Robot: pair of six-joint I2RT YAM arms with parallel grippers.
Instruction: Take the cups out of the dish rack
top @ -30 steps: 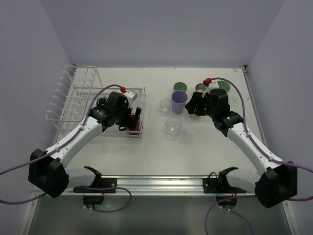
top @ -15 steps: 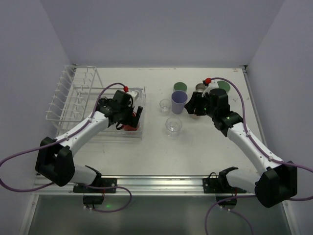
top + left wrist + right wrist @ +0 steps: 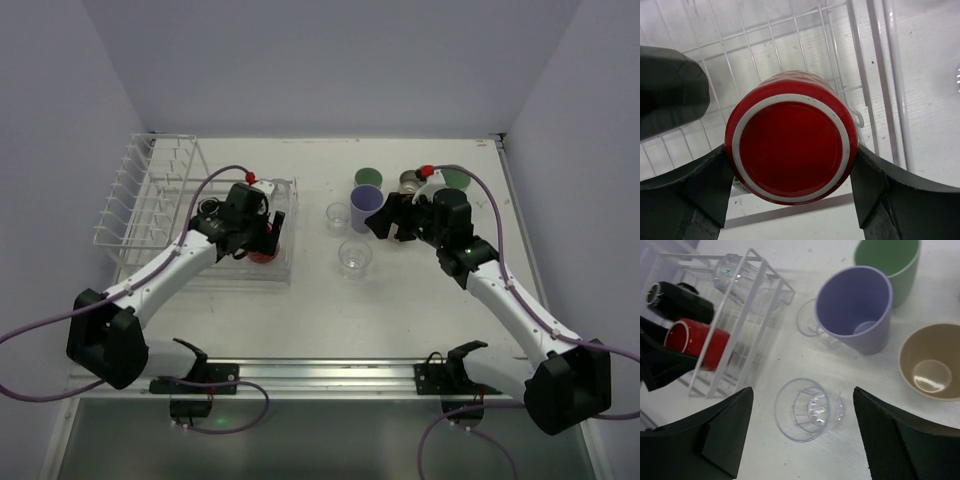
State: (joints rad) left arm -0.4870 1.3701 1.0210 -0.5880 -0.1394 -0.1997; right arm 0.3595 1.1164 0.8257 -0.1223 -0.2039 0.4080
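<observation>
A red cup (image 3: pixel 792 137) stands upside down in the low basket of the white wire dish rack (image 3: pixel 150 205), base toward the left wrist camera. My left gripper (image 3: pixel 262 242) is shut on it, one finger (image 3: pixel 705 185) on each side. A black cup (image 3: pixel 670 95) stands beside it, and a clear cup (image 3: pixel 732 270) is at the basket's far end. My right gripper (image 3: pixel 385 222) is open and empty, hovering near a clear cup (image 3: pixel 807 410) on the table. The lavender cup (image 3: pixel 857 310) stands just beyond it.
On the table stand a small clear cup (image 3: pixel 339 214), a dark green cup (image 3: pixel 369 177), a mint green cup (image 3: pixel 458 177), a brown cup (image 3: pixel 410 180) and a beige cup (image 3: pixel 932 360). The rack's tall prongs (image 3: pixel 135 190) rise at the far left.
My left gripper has shifted slightly toward the back around the red cup. My right gripper has shifted slightly left.
</observation>
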